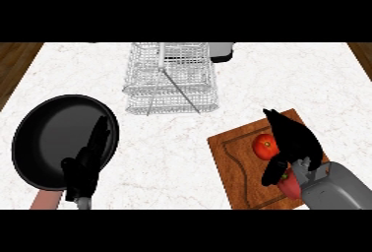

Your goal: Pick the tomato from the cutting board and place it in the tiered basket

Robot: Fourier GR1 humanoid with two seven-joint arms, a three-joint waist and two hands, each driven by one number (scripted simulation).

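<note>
The tomato (264, 145) is sitting on the cutting board (236, 167) at the bench's right, just under the right hand (294, 140), whose fingers are reaching over it spread and straight, not yet closing; it is likely light, smooth and a little soft, so taking it round its widest part looks safest. The white marbled bench (167, 147) is lying flat between it and the tiered basket (170, 78), well apart, while the left hand (91, 157) is holding a black pan (44, 133).

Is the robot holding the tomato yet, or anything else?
No, only the pan is held. The right hand hovers open beside the tomato on the cutting board; the left hand is holding the pan.
</note>
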